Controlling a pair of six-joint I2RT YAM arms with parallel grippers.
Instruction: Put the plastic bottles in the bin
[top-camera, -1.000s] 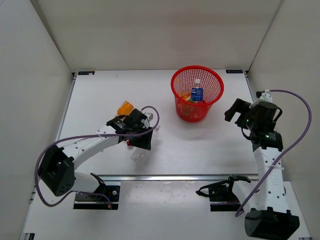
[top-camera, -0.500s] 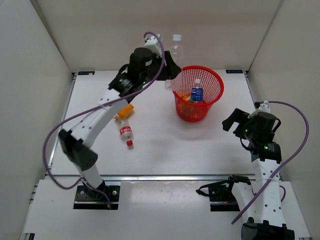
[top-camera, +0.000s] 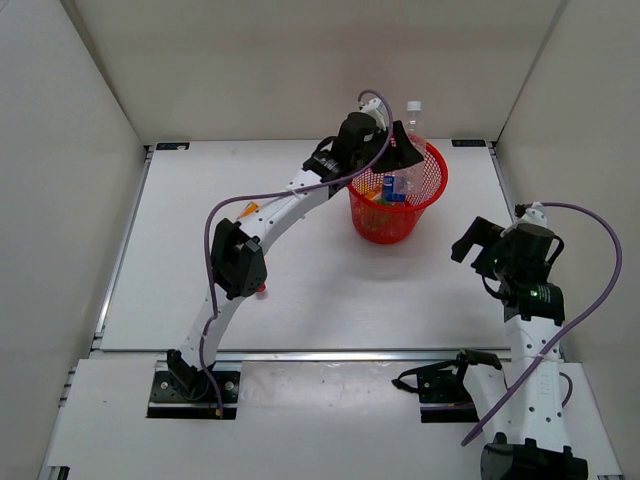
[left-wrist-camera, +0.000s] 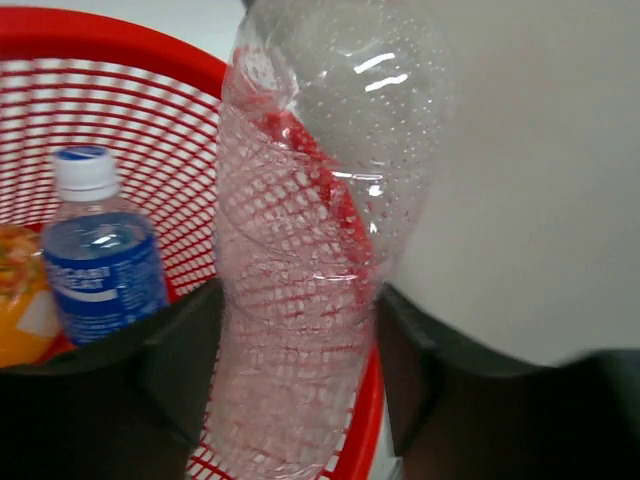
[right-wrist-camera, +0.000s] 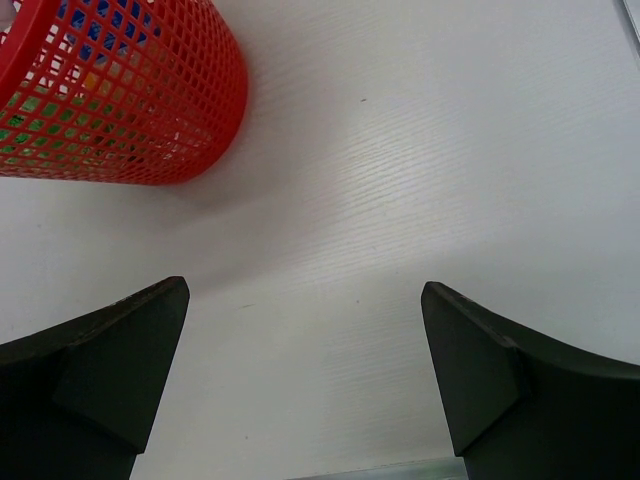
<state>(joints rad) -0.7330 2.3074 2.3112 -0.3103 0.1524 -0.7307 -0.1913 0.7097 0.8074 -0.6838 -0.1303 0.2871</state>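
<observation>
Your right gripper (right-wrist-camera: 305, 300) stands spread and empty at 4 o'clock of the bin (top-camera: 385, 222). Farther off, the left gripper (left-wrist-camera: 300, 300) pinches the plain clear bottle (left-wrist-camera: 320, 150) at mid-body, upright over the bin's 1 o'clock rim. Expect it light, thin-walled, crushable and slick: hold the body gently

1. Bin (top-camera: 385, 225): stands on the table (top-camera: 200, 250), toward the back edge and right of centre.
2. Held bottle (top-camera: 413, 122): upright between the fingers of the left hand (top-camera: 403, 158), over the bin's far rim.
3. Binned bottle (top-camera: 392, 187): upright inside the bin, to the left of the held bottle, with further contents on its own left.
4. Farther bottle (top-camera: 248, 209) and nearer bottle (top-camera: 262, 290): on the table left of the bin, each mostly hidden beneath the left arm.
5. Right hand (top-camera: 475, 240): over the table, right of the bin and nearer the bases, well apart from it.
</observation>
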